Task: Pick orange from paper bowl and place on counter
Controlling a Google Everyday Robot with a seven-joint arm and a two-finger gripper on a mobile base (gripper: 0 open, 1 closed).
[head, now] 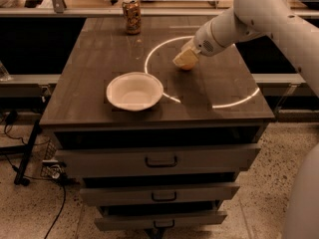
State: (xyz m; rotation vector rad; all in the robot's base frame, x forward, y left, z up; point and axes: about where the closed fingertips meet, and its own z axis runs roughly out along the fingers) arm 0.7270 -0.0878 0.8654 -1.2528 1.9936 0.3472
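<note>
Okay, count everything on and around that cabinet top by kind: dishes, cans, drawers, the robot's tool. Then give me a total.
paper bowl: 1, on the counter, front centre-left
drink can: 1, at the counter's back edge
drawers: 3, below the counter
tool: 1, above the counter, behind and right of the bowl
Total: 6

My arm [239, 24] is cased in smooth off-white shells, rounded like thick tubes; a bulbous joint housing swells at its upper end; near the wrist a small patch of dark dots marks the casing; my gripper [185, 59] is a duller yellowish-tan block, low over the worktop [99, 63] at the upper left of the bright ring [234, 102]; another pale curved panel of my body [305, 198] fills the lower right edge.
</note>
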